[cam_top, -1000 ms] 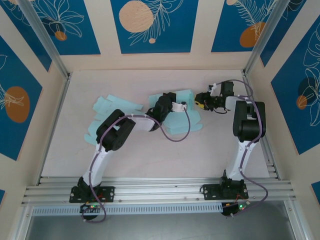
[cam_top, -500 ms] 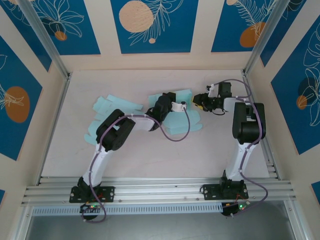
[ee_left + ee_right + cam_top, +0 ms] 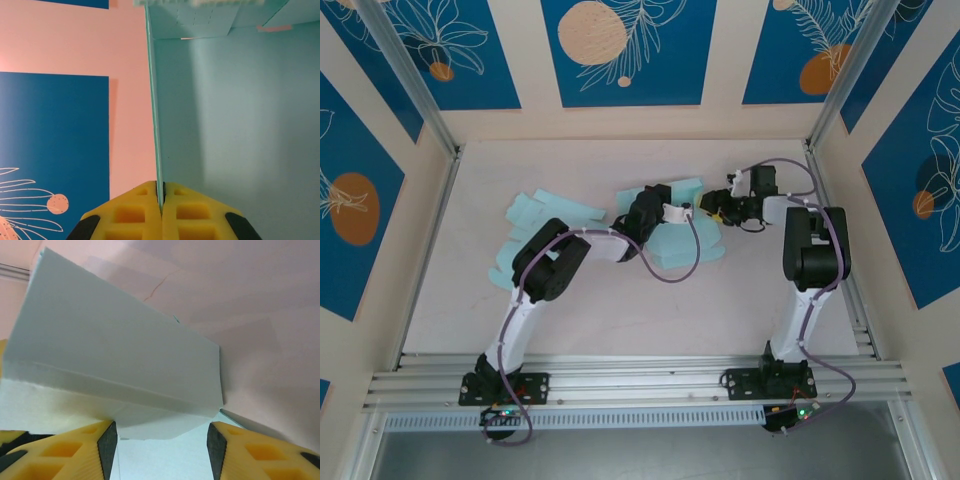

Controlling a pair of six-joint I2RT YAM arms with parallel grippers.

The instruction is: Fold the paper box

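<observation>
The paper box [image 3: 682, 243] sat partly folded on the bench [image 3: 620, 310], toward the far middle, between the 2 arms. The left gripper [image 3: 658, 198] met the box's far left part. In the wrist view, that left gripper [image 3: 161, 199] was clamped together on the edge of 1 upright pale-blue wall. A blue printed panel [image 3: 55, 140] of the enclosure stood behind it.

The right gripper [image 3: 718, 204] was at the box's far right corner. Seen from its own wrist, the right gripper [image 3: 160, 440] had its fingers [image 3: 92, 450] apart, with a box flap between them.

The left forearm and its purple cable [image 3: 682, 272] crossed over the box and hid part of it. Loose pale-blue sheets [image 3: 545, 210] lay on the bench to the left, partly under that arm's elbow.
</observation>
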